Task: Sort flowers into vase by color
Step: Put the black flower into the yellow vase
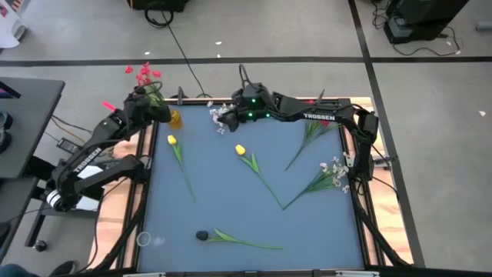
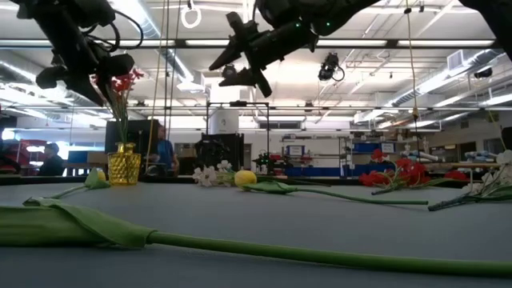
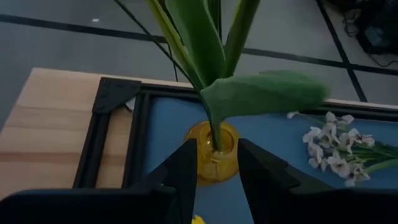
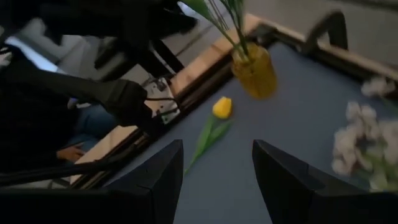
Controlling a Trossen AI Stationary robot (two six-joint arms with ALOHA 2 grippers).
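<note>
A yellow glass vase (image 1: 174,118) stands at the table's far left corner with red blossoms (image 1: 143,74) on green stems (image 3: 214,124) in it. My left gripper (image 3: 216,180) hovers open just above the vase (image 3: 213,155) and touches nothing. My right gripper (image 4: 217,180) is open in the air near the far edge, above a white blossom spray (image 1: 221,117) lying on the table. Two yellow tulips (image 1: 171,140) (image 1: 240,150), a red-flowered stem (image 1: 314,129) and another white spray (image 1: 334,171) lie flat on the blue table top.
A long green stem with a dark head (image 1: 203,235) lies near the near edge. A black frame rail (image 3: 106,143) and wooden boards border the table. The right arm (image 1: 323,115) stretches along the far edge. People (image 2: 160,152) show in the room behind.
</note>
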